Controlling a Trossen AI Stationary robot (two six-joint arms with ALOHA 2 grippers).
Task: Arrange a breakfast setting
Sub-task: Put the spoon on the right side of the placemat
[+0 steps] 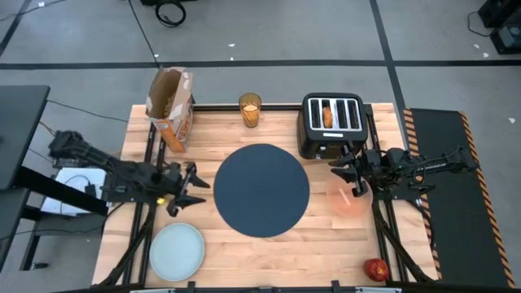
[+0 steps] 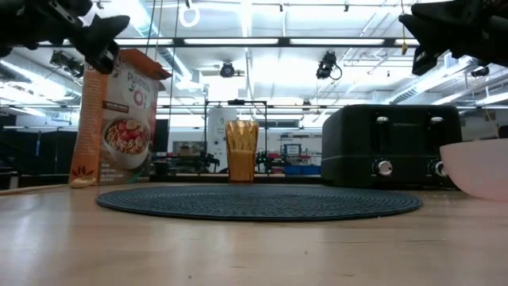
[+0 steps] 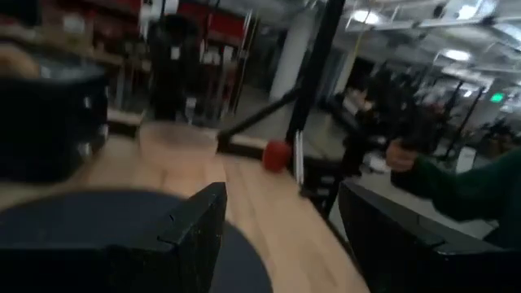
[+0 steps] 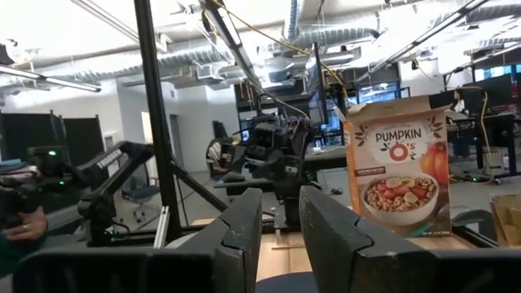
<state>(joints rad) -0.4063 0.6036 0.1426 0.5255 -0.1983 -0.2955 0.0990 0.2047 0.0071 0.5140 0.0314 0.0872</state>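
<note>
High view: I hold the left end effector (image 1: 195,188) and right end effector (image 1: 342,167) released, flanking the bare mat (image 1: 260,190) at bench centre; bowl (image 1: 350,199), plate (image 1: 177,251), apple (image 1: 375,269) and glass (image 1: 250,110) remain unplaced around it.

Workshop hall around a wooden work table.

Grey floor (image 1: 269,32) marked with dark tape lines; black cables (image 1: 167,12) trailing at the far side. Light butcher-block table top (image 1: 326,244) on a black frame. Ceiling (image 2: 262,24) open, with pale pipes and ducts (image 4: 326,37) and long strip lights (image 2: 238,41). Far background holds black posts, racks and benches with equipment (image 2: 198,151). A person's green sleeve (image 3: 468,183) shows at the room's edge.
</note>
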